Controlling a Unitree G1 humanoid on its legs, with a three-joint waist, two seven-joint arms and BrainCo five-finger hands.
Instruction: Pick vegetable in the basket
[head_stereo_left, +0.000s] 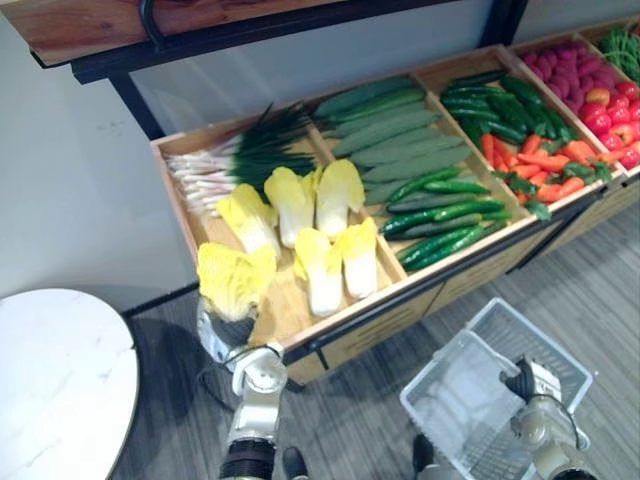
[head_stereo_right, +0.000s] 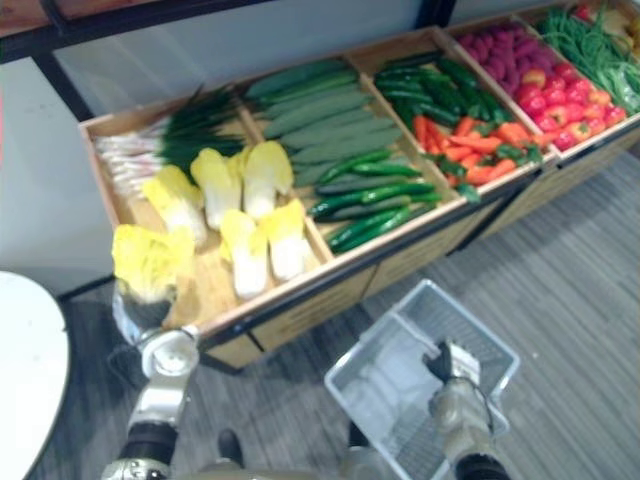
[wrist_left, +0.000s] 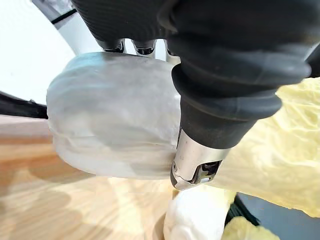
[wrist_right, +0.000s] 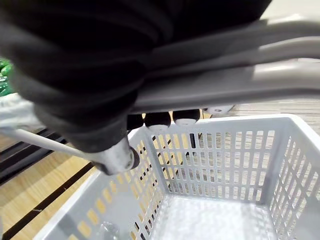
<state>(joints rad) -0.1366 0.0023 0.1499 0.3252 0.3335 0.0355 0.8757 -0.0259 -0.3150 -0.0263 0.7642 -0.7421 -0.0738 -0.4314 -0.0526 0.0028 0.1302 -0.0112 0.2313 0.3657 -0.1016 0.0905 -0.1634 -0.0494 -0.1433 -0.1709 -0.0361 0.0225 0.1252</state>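
"Question one: where is the napa cabbage (head_stereo_left: 235, 278)?"

"It is in the lower left of the frame, at the near left corner of the wooden crate (head_stereo_left: 290, 315). The robot's left hand (wrist_left: 197, 165) has its fingers and thumb wrapped round the white end. The yellow leaves stick up above the hand."

"And the right hand (head_stereo_right: 446, 363)?"

"That one is in the lower right. Its fingers are curled round the grey handle (wrist_right: 260, 55) of the plastic basket (head_stereo_left: 450, 395). The basket is well apart from the napa cabbage."

"What else lies in the crate?"

"More cabbages (head_stereo_left: 325, 200) lie just beside it, with green onions (head_stereo_left: 235, 155) behind them. Cucumbers (head_stereo_left: 445, 215) fill the next box. A round white table (head_stereo_left: 60, 380) stands at the far left."
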